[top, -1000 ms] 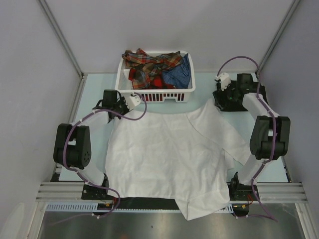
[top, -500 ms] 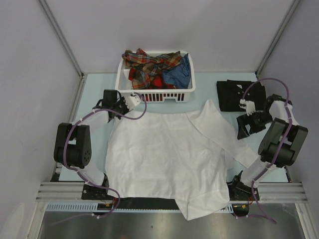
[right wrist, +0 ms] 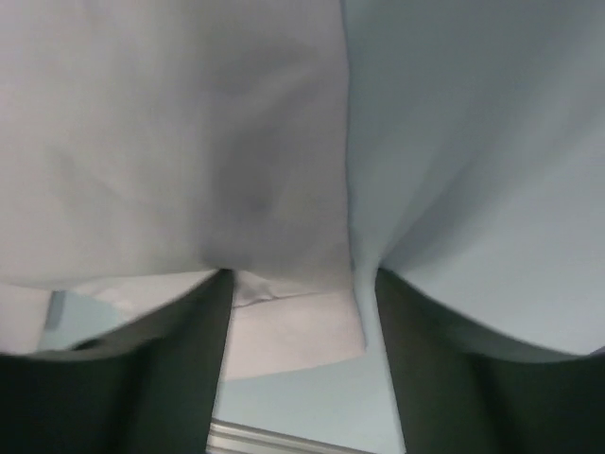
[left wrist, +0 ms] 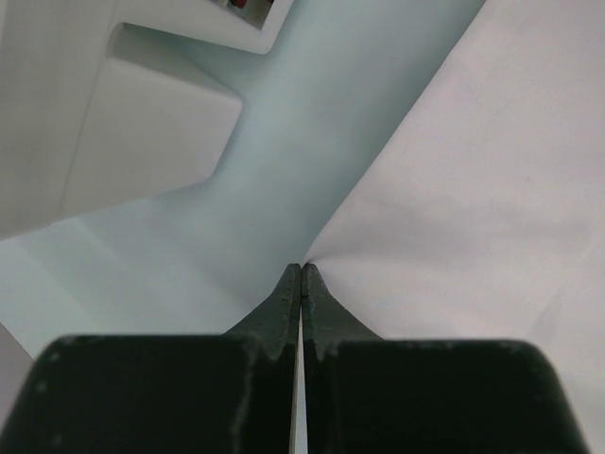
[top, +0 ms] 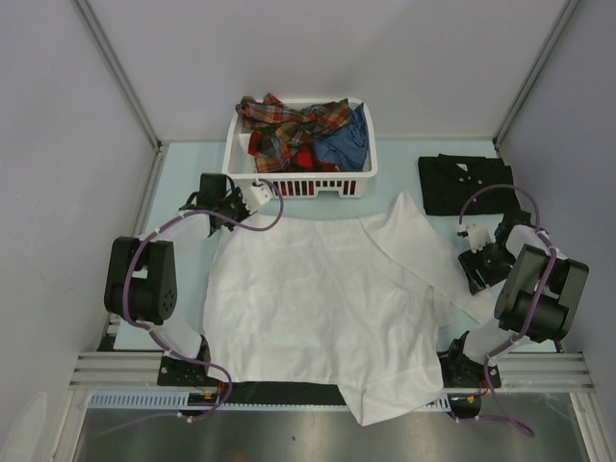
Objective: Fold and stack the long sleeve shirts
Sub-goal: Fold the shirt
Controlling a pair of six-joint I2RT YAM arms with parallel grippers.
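The right gripper (right wrist: 301,284) is seen with fingers spread; the white shirt (right wrist: 170,142) edge is framed between them, pale table (right wrist: 473,142) beside.

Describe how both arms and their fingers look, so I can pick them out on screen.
The left arm and right arm match: chunky black joints, white links, a thin lilac cable looping along each. The left gripper has matte black fingers tapering to wedges; the right gripper has fingers that are dark and broad. No markings show.
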